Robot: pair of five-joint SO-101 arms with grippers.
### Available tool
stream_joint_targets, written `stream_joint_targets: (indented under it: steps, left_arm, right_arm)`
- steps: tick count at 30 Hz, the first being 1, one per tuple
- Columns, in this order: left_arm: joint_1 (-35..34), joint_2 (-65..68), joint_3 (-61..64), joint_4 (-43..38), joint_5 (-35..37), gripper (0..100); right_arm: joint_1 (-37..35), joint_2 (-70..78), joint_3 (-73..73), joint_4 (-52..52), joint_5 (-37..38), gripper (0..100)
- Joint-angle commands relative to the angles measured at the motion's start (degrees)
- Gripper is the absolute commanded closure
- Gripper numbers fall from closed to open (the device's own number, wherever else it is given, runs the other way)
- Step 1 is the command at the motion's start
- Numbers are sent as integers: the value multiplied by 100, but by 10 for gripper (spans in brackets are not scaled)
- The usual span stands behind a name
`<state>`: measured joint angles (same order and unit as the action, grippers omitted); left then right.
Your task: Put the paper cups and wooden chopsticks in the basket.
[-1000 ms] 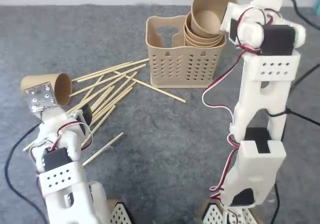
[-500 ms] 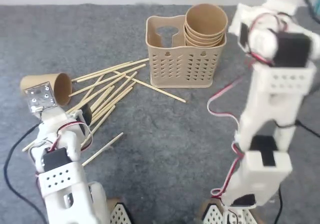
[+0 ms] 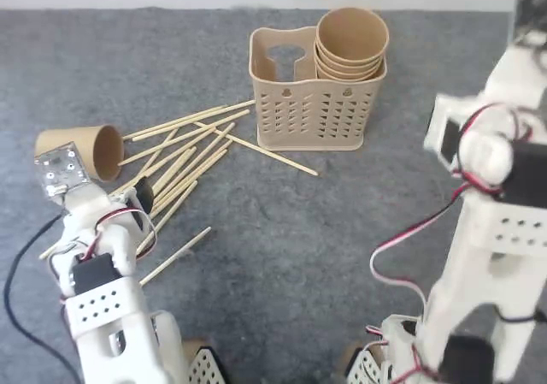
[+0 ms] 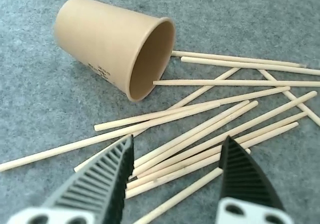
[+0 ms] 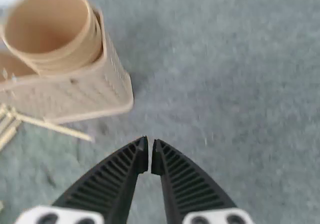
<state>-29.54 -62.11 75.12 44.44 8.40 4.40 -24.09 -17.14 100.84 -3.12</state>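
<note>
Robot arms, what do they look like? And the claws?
The left arm and right arm are white plastic with rows of little holes, black motors, and red, black and white wires. The left claw and right claw are black, pointed and ribbed.

Unreadable small print on paper cup (image 4: pixel 100 39)

Robot test bench, grey mat (image 3: pixel 325 230).

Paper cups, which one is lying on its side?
The single cup on the carpet beside the loose chopsticks, mouth toward them; the other cups stand upright, nested in the basket.
</note>
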Motion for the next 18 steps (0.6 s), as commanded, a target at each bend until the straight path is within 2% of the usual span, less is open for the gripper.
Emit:
stream_joint_targets:
  steps: [1, 6, 11, 18]
  left_arm:
    - [-53, 62, -453, -211, -35, 735]
    - [-62, 70, -681, -211, -53, 735]
    - [-62, 70, -1007, -185, -316, 735]
    - [-369, 580, -1763, -70, -448, 735]
  right_arm:
    - [84, -708, 1187, 84, 545, 972]
    - [259, -1138, 2848, -277, 1196, 972]
    - [611, -1525, 4598, -1244, 1521, 972]
    - [593, -1815, 6286, -2360, 1582, 972]
